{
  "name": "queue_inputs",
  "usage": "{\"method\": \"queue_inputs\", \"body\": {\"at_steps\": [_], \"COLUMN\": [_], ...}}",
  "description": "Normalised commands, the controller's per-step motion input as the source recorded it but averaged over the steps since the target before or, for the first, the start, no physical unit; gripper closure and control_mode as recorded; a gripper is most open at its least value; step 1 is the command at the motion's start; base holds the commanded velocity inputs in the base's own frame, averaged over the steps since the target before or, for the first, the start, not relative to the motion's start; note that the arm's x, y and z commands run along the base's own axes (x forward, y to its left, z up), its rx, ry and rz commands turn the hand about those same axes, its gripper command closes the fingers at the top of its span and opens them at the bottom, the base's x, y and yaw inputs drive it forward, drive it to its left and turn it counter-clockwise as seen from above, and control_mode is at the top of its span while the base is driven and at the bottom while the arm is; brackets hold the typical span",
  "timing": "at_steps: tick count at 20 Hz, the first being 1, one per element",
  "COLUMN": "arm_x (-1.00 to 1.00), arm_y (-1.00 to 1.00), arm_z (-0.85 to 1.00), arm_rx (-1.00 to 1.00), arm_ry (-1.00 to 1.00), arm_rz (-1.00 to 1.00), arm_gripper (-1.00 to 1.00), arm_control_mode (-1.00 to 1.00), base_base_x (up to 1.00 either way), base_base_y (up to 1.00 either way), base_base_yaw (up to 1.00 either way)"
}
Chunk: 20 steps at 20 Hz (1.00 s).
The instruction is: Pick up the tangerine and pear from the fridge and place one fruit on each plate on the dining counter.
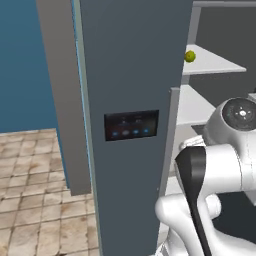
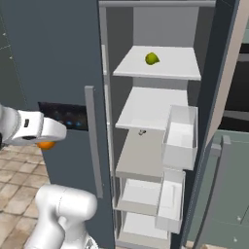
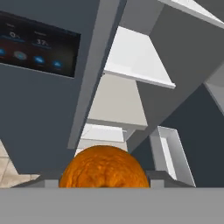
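The gripper (image 2: 47, 141) hangs outside the fridge (image 1: 135, 60), in front of its closed dark door, with its jaws pinched on the tangerine (image 3: 104, 167). In the hand view the bright-orange fruit sits right at the gripper's own end, between the finger tips, which are mostly hidden by it; in the right base view a sliver of orange peeks out under the white hand. Just beyond the gripper, on the door face, is the black panel of blue lights (image 1: 131, 125), and beside it runs a long vertical handle (image 2: 92, 141). Past the handle, away from the hand, the open compartment shows its pale shelves (image 2: 146, 107) and white door bins (image 2: 179, 138). The pear (image 2: 152, 59) lies on the top shelf, well above the gripper and well apart from it, small, yellow-green and alone near the shelf's middle. Below the gripper lies a tan tiled floor (image 1: 35, 200).
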Motion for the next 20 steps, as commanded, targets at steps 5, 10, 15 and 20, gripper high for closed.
{"method": "queue_inputs", "body": {"at_steps": [5,10,15,20], "arm_x": [0.0,0.0,0.0,0.0], "arm_y": [0.0,0.0,0.0,0.0], "arm_z": [0.0,0.0,0.0,0.0], "arm_rx": [0.0,0.0,0.0,0.0], "arm_ry": [0.0,0.0,0.0,0.0], "arm_rz": [0.0,0.0,0.0,0.0], "arm_gripper": [1.0,1.0,1.0,1.0], "arm_control_mode": [1.0,1.0,1.0,1.0], "base_base_x": [-0.35,-0.42,-0.58,-0.59], "base_base_y": [0.43,0.51,0.33,0.07], "base_base_yaw": [-0.17,-0.4,-0.62,-0.74]}}
